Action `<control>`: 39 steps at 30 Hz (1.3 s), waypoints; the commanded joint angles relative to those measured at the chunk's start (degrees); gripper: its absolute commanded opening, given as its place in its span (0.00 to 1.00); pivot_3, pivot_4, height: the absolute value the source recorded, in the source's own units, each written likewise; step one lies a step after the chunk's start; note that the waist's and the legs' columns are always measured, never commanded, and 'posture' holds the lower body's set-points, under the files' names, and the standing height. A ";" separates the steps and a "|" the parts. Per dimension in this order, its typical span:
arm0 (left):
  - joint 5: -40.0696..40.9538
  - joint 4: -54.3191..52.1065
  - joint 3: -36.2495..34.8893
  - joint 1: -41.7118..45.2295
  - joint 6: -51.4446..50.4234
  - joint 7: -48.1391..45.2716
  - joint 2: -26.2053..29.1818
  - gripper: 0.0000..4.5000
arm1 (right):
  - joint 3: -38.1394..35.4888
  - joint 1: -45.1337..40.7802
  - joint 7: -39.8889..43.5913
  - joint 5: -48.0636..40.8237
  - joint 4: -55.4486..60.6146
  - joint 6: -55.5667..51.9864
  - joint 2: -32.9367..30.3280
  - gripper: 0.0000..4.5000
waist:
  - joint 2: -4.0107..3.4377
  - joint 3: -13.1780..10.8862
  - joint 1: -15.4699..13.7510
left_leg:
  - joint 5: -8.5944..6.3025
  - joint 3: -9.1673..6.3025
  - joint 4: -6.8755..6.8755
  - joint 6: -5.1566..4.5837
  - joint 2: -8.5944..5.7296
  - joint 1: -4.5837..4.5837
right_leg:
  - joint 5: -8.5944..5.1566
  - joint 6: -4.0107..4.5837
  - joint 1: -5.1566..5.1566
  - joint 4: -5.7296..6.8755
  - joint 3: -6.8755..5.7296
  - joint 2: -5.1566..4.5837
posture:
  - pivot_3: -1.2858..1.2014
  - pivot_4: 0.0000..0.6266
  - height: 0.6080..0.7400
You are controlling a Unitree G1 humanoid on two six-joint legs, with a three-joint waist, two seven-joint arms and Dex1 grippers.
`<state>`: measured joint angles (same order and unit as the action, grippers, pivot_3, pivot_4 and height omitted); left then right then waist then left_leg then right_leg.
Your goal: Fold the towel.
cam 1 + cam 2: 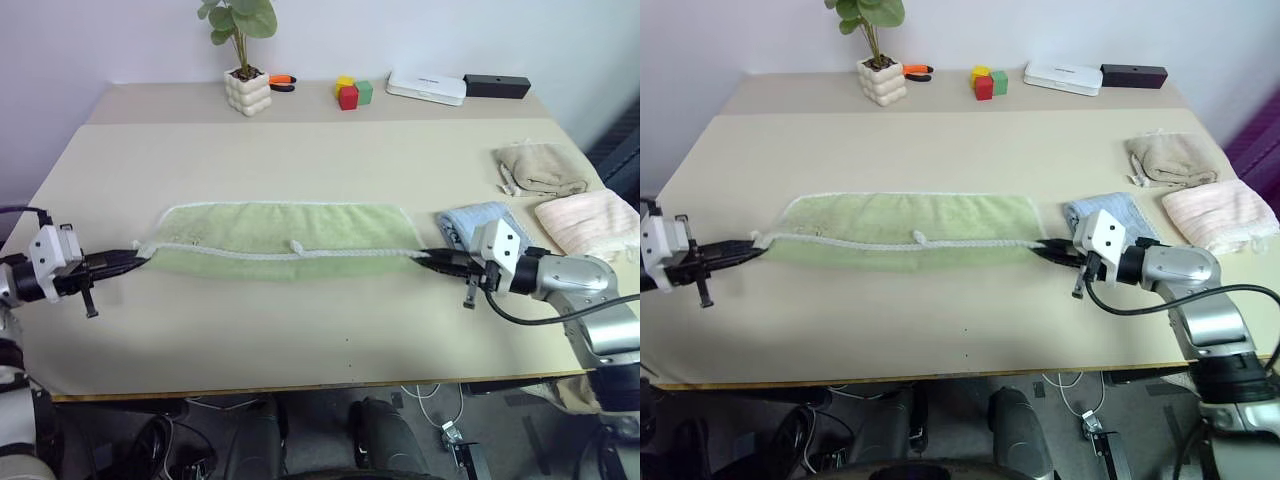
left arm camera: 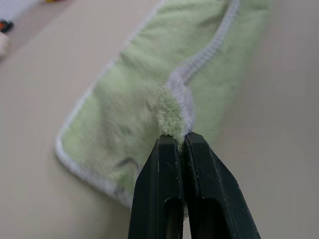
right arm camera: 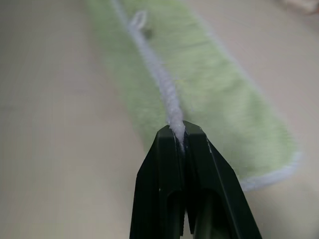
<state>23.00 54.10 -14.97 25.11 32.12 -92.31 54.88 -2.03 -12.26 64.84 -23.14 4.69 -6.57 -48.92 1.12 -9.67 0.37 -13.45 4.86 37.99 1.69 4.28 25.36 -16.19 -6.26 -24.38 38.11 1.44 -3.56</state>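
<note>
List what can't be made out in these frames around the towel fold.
- Towel: part of its lower layer lies hidden behind the raised near edge.
- Left end effector and right end effector: the pinched towel corners sit hidden between the shut fingers.
- Light blue towel: its near part is hidden behind the right wrist.
- Loop tag: blurred; the dark mark beside it is unreadable.

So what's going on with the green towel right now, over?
Left gripper and right gripper, jaws shut on towel corners. Towel mid-fold lengthwise, near edge held taut in the air. Blue towel beside right gripper, partly blocked by it.
</note>
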 commanded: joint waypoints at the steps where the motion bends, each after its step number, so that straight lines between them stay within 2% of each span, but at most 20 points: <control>1: 4.38 -4.74 -1.04 -3.23 -2.74 -0.19 3.59 0.00 | -3.97 3.25 3.23 -3.89 4.66 -3.11 -2.99 0.01 | 0.02 0.01 -0.29 | -0.02 0.00 0.02 -0.03 0.00 -0.01 | 0.00 0.00 0.04 -0.01 0.00 -0.01 | 0.52 0.24 0.96; 5: 6.86 -7.18 -1.75 -7.50 -4.97 -0.19 4.60 0.00 | -5.82 4.67 3.59 -4.26 4.30 -4.11 -3.48 0.01 | -0.01 0.04 -0.57 | -0.04 0.02 0.03 -0.05 0.00 -0.05 | 0.00 0.02 0.06 -0.02 0.00 -0.02 | 0.52 0.24 0.96; 9: 6.56 -6.64 -2.24 -7.08 -4.95 -0.19 3.01 0.00 | -4.95 3.54 2.28 -2.26 2.75 -2.37 -1.58 0.01 | 0.01 0.05 -0.95 | -0.04 0.02 0.05 -0.05 0.01 -0.06 | 0.01 0.05 0.06 -0.02 -0.01 0.00 | 0.52 0.24 0.96; 14: 5.34 -2.54 -3.13 -1.66 -5.22 2.96 -0.98 0.00 | -3.37 -3.62 -2.06 1.89 -3.92 1.23 3.20 0.01 | 0.01 0.05 -1.09 | -0.04 0.03 0.12 -0.05 -0.01 -0.05 | 0.03 0.05 0.09 -0.01 -0.01 0.01 | 0.52 0.24 0.96; 23: 2.31 6.39 -4.03 8.52 -4.54 10.30 -4.57 0.00 | -2.07 -9.34 -5.59 7.18 -14.02 7.59 8.17 0.01 | 0.02 0.05 -0.95 | -0.06 0.02 0.12 -0.09 -0.03 -0.02 | 0.03 0.02 0.08 -0.02 -0.02 0.03 | 0.52 0.24 0.96; 32: -1.08 12.70 -3.92 12.53 -2.32 16.04 -7.47 0.00 | -0.25 -14.75 -10.70 11.66 -21.42 11.32 13.18 0.01 | 0.01 0.05 -0.89 | -0.05 0.02 0.10 -0.08 -0.02 -0.02 | 0.04 0.02 0.06 -0.01 -0.02 0.04 | 0.52 0.24 0.96; 39: -3.85 14.20 -3.45 14.62 -2.04 19.57 -8.30 0.00 | 1.64 -17.60 -12.58 15.32 -26.94 15.26 14.51 0.01 | 0.01 0.05 -1.06 | -0.05 0.02 0.11 -0.08 -0.03 -0.01 | 0.04 0.02 0.07 -0.02 -0.02 0.03 | 0.52 0.24 0.96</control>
<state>19.55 68.59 -17.63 38.47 29.40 -74.00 46.05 -0.32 -28.61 53.02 -8.58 -21.55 6.83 -34.68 1.13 -9.62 -0.69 -13.50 4.88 38.11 1.62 4.25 25.34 -16.15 -6.23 -24.31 38.10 1.42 -3.53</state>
